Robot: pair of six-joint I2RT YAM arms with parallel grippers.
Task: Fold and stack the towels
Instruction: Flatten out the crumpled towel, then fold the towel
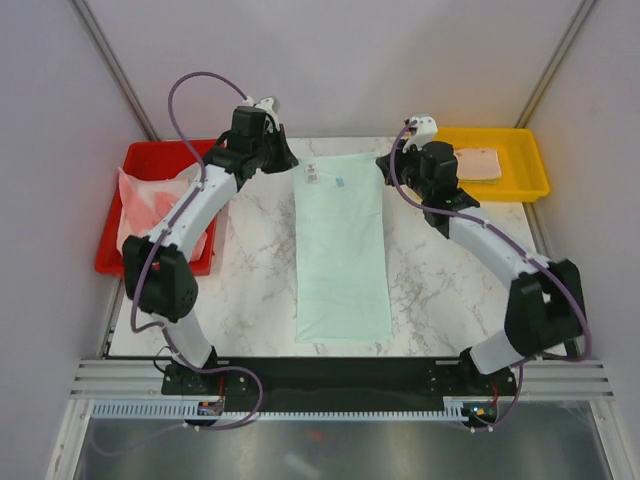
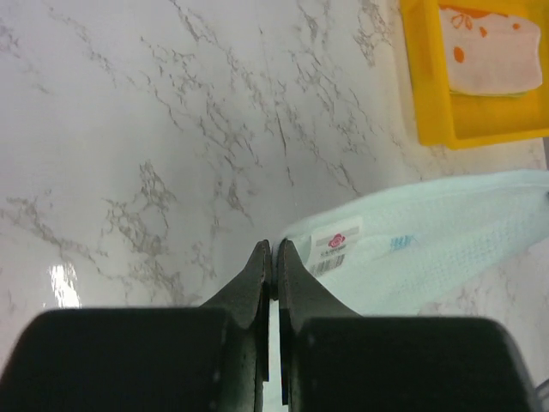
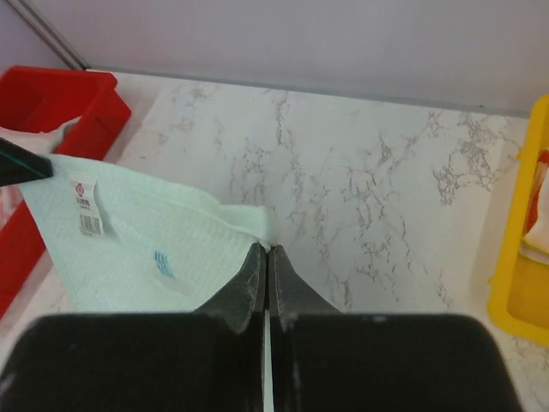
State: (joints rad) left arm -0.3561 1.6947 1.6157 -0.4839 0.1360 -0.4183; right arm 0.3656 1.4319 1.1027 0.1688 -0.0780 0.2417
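Mint towel's far edge is up off the table [image 1: 250, 290]; left tool [image 2: 271, 249] and right tool [image 3: 264, 251] each pinched together on a far corner; I'd move both evenly, edge taut, and land it square on the near edge.

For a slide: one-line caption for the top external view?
Left pincer and right pincer each pinch a far corner of the mint towel up above the table.
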